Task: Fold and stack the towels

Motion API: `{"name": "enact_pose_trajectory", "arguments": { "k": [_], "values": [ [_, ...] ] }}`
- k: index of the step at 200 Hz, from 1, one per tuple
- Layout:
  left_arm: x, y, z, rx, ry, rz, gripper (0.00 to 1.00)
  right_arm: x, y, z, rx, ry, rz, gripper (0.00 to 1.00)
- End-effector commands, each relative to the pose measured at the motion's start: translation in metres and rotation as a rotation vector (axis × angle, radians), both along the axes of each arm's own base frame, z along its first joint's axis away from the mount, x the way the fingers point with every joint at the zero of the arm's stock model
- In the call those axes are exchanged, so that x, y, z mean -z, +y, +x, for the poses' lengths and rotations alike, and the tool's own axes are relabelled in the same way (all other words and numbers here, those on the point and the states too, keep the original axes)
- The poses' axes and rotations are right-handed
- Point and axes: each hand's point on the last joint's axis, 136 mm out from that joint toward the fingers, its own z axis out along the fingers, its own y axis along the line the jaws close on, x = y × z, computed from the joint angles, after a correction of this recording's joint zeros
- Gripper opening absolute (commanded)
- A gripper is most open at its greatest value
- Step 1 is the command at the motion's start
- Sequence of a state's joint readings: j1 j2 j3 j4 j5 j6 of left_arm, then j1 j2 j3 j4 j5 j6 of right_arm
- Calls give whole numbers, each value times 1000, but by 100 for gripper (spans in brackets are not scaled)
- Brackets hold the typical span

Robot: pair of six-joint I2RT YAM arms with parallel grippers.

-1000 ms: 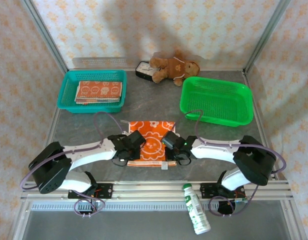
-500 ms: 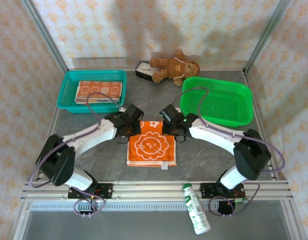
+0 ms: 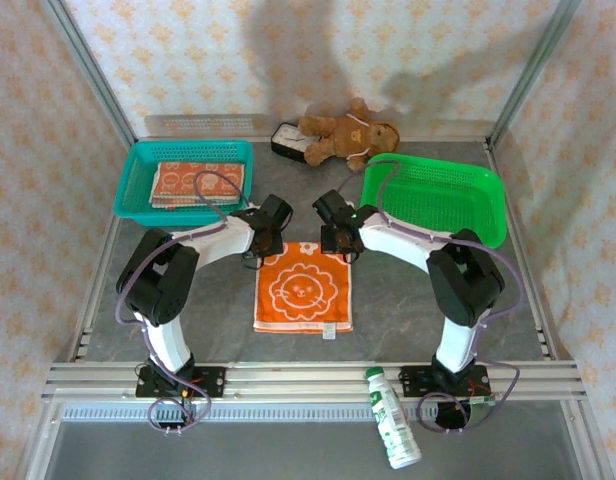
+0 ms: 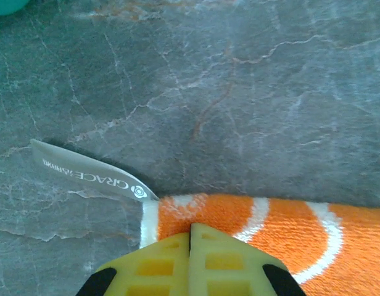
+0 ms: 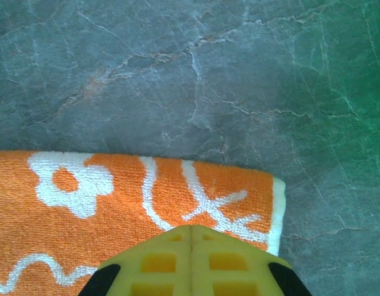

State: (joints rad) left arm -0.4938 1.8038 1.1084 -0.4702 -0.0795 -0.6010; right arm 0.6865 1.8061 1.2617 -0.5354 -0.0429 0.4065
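At the far left of the table [image 3: 408, 310] sits a teal basket [image 3: 134, 196] with a small stack of folded towels [image 3: 196, 183] in it, the top one orange with white prints. Just to the right of that basket, the left gripper [image 3: 266, 232] reaches over the grey marbled surface to the far left corner of the orange towel [image 3: 303, 290]. In the left wrist view, its yellow fingertips [image 4: 171, 259] are pressed together with no gap, right at that corner, where a translucent label [image 4: 85, 176] printed GRACE sticks out onto the stone. I cannot tell whether any cloth is caught between them. The orange towel lies spread open in the middle of the table between the two arms, with a white lion face on top and its near edge towards the bases. Behind it, against the back wall, a brown teddy bear [image 3: 348, 133] lies on its side. The right gripper [image 3: 340, 238] is at the towel's far right corner. Its yellow fingertips [image 5: 165, 259] are likewise closed tight over orange cloth with white line prints, just inward of the white-trimmed edge, and it is just as unclear whether they pinch the fabric. Further right stands a green basket [image 3: 488, 200], near the right arm's elbow. A white bottle [image 3: 393, 430] with a green cap lies on the frame in front of the right base.
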Motion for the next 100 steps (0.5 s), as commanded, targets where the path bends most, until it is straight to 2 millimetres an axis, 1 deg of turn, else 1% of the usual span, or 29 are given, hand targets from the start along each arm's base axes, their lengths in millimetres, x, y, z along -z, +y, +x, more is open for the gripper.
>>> {"name": "enact_pose_trajectory", "arguments": {
  "k": [1, 27, 60, 77, 100],
  "values": [
    [11, 19, -4, -27, 5, 59, 0, -7, 4, 4, -23, -5, -3, 0],
    [16, 26, -21, -44, 25, 54, 0, -2, 8, 5, -31, 16, 0, 0],
    [17, 43, -47, -64, 41, 74, 0, 3, 12, 6, -36, 27, 6, 0],
    [14, 43, -51, -56, 36, 65, 0, 9, 14, 7, -41, 42, 1, 0],
    [13, 43, -50, -51, 30, 64, 0, 22, 14, 10, -42, 56, -26, 0]
  ]
}}
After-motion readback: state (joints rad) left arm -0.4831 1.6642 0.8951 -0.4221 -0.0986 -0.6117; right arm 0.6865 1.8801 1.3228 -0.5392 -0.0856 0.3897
